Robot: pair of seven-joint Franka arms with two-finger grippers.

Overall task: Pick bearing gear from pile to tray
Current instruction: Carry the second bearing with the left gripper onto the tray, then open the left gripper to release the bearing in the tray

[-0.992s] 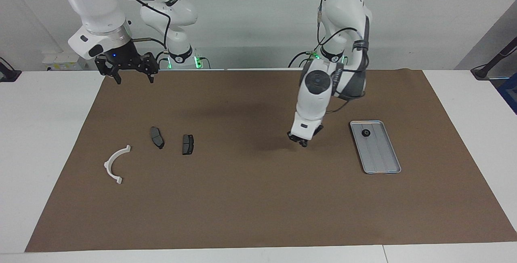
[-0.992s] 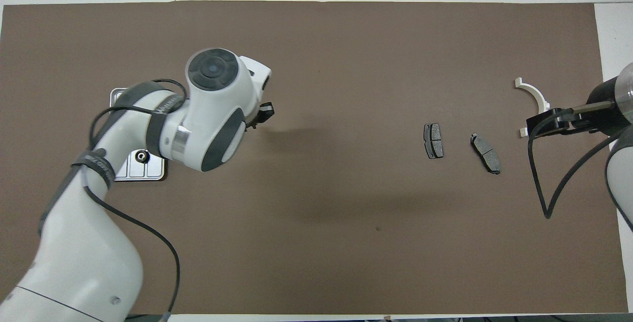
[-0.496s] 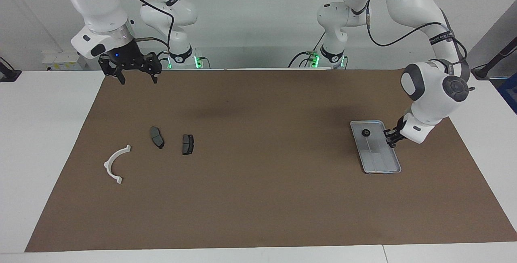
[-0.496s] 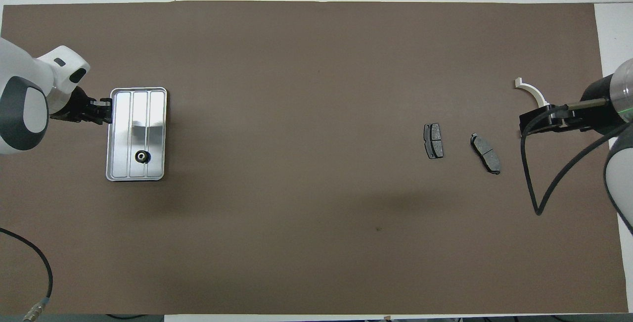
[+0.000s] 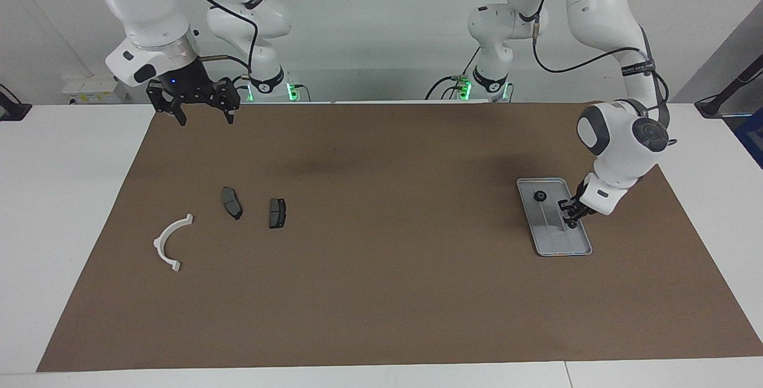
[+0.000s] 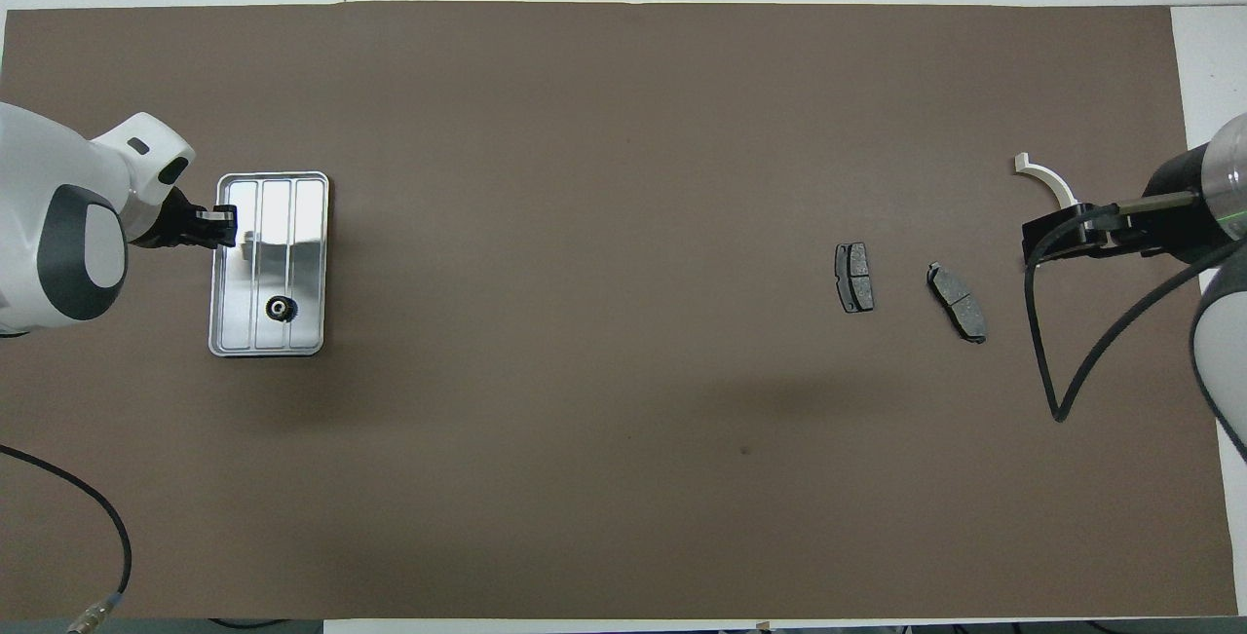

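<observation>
The grey ribbed tray (image 5: 559, 246) (image 6: 304, 225) lies at the left arm's end of the mat. One black bearing gear (image 5: 540, 196) (image 6: 280, 307) rests in it. My left gripper (image 5: 570, 219) (image 6: 226, 225) hangs low over the tray's outer edge, shut, with a small dark piece at its fingertips. The pile sits toward the right arm's end: a white half-ring bracket (image 5: 170, 242) (image 6: 1047, 181) and two dark brake pads (image 5: 231, 202) (image 5: 277, 213) (image 6: 854, 277) (image 6: 958, 301). My right gripper (image 5: 202, 118) (image 6: 1038, 242) waits open, raised over the mat's right side, and hides part of the bracket from above.
A brown mat (image 5: 381, 292) covers the white table (image 5: 65, 197). The right arm's black cable (image 6: 1062, 371) loops over the mat beside the pads. Another cable (image 6: 102, 517) lies at the mat's edge by the left arm.
The left arm swung from the middle of the mat to the tray, then brought its shut gripper in over the tray's edge. The right gripper barely moved.
</observation>
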